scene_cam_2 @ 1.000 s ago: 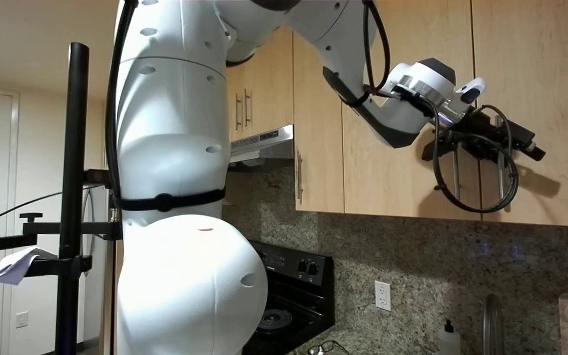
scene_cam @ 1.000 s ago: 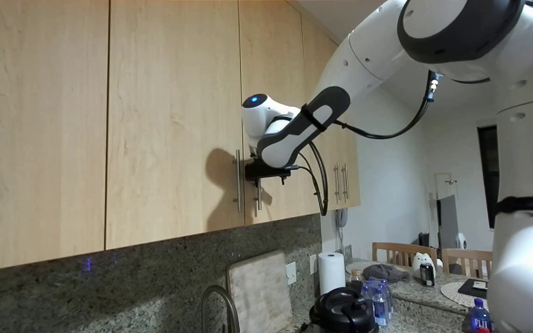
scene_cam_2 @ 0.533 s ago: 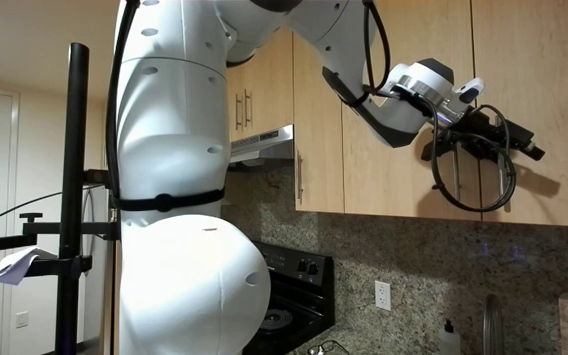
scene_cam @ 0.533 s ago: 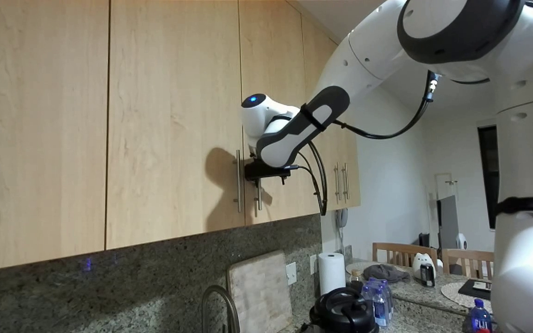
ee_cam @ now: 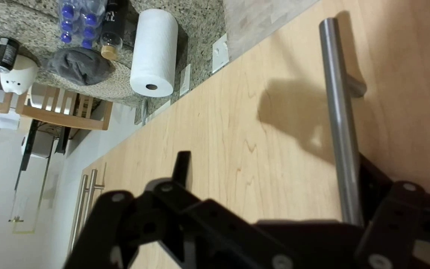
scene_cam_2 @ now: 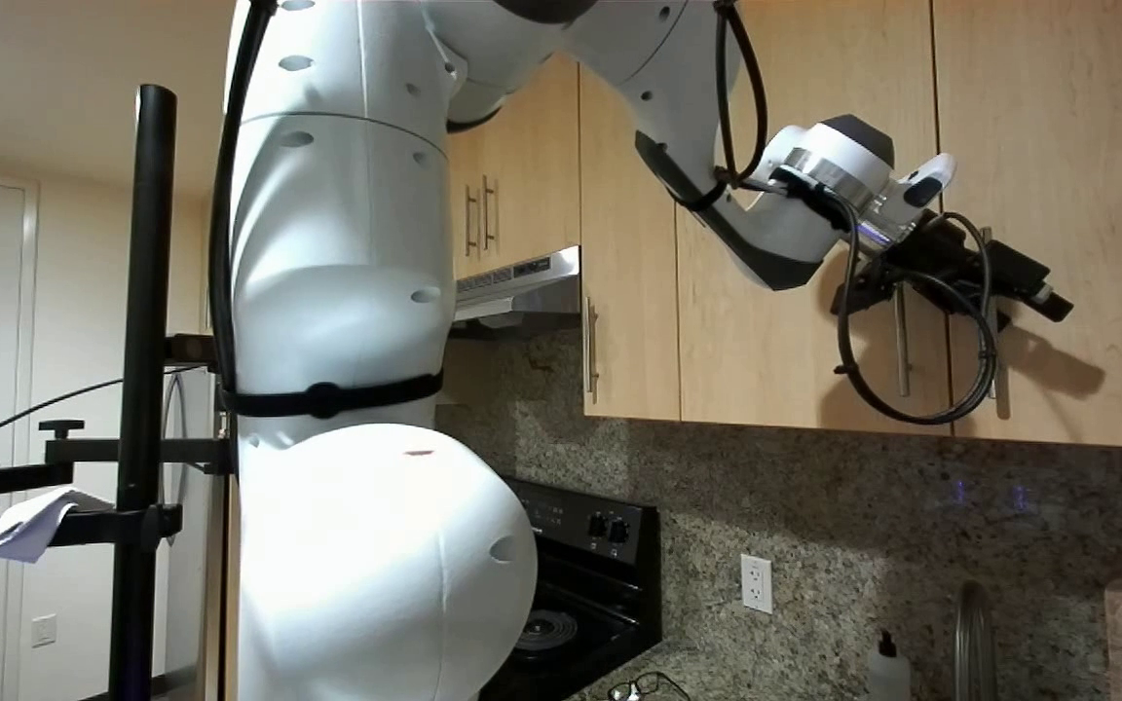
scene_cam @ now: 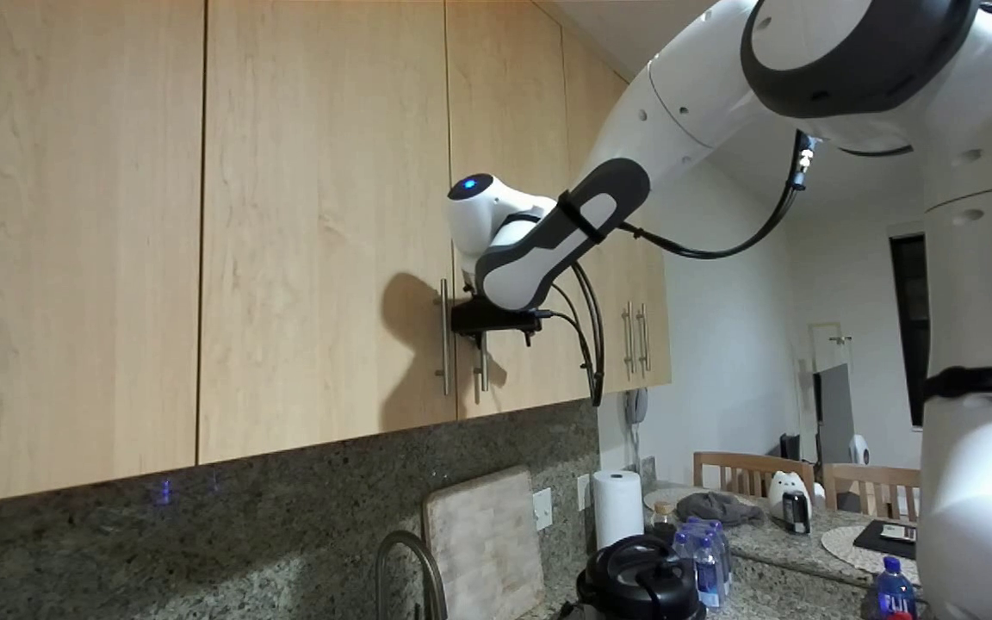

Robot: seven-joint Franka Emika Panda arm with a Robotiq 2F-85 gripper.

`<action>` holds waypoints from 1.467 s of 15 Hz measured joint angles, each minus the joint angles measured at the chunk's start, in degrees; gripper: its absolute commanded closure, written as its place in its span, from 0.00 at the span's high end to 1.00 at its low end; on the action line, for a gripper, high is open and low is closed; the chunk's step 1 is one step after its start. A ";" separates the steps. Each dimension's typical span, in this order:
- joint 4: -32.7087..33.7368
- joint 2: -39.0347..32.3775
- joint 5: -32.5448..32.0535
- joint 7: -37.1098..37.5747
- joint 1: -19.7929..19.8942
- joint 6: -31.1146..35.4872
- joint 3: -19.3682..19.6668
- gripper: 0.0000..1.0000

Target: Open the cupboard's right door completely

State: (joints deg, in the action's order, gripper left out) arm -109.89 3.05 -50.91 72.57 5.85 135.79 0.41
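The pale-wood cupboard [scene_cam: 324, 215] hangs on the wall with its doors shut. The right door [scene_cam: 509, 112] is a flat panel, also in the other exterior view [scene_cam_2: 1077, 117]. Its silver bar handle [scene_cam: 484, 366] sits low at its left edge and shows large in the wrist view [ee_cam: 337, 104]. My gripper [ee_cam: 278, 172] is open at the handle. The bar lies between the fingers, far from the left finger [ee_cam: 181, 168] and close to the right finger [ee_cam: 373, 181], which is partly hidden behind the bar. Contact cannot be told. The fingers are not clear in the exterior views.
The neighbouring door's handle [scene_cam: 444, 336] is close beside the hand. A black cable loop [scene_cam_2: 921, 409] hangs below the wrist. A faucet [scene_cam: 406, 551], cutting board [scene_cam: 487, 542], black cooker [scene_cam: 642, 577] and paper roll [scene_cam: 617, 508] stand below. More handles [scene_cam: 635, 336] are farther along.
In both exterior views the hand has tilted a little, and the cable loop has swung left. The doors have not moved.
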 measured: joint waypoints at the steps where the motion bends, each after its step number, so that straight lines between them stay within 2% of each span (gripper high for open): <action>1: -0.01 0.01 0.00 0.46 -0.10 -0.11 0.08 1.00; 8: -1.72 1.59 0.83 1.43 -0.24 -0.14 0.40 1.00; 14: -6.95 6.46 3.66 1.43 -0.21 0.56 1.32 1.00; 22: -16.43 13.96 3.75 1.22 1.45 8.05 3.48 1.00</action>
State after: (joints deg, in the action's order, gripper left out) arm -126.33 17.01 -47.16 73.79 7.31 143.84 3.89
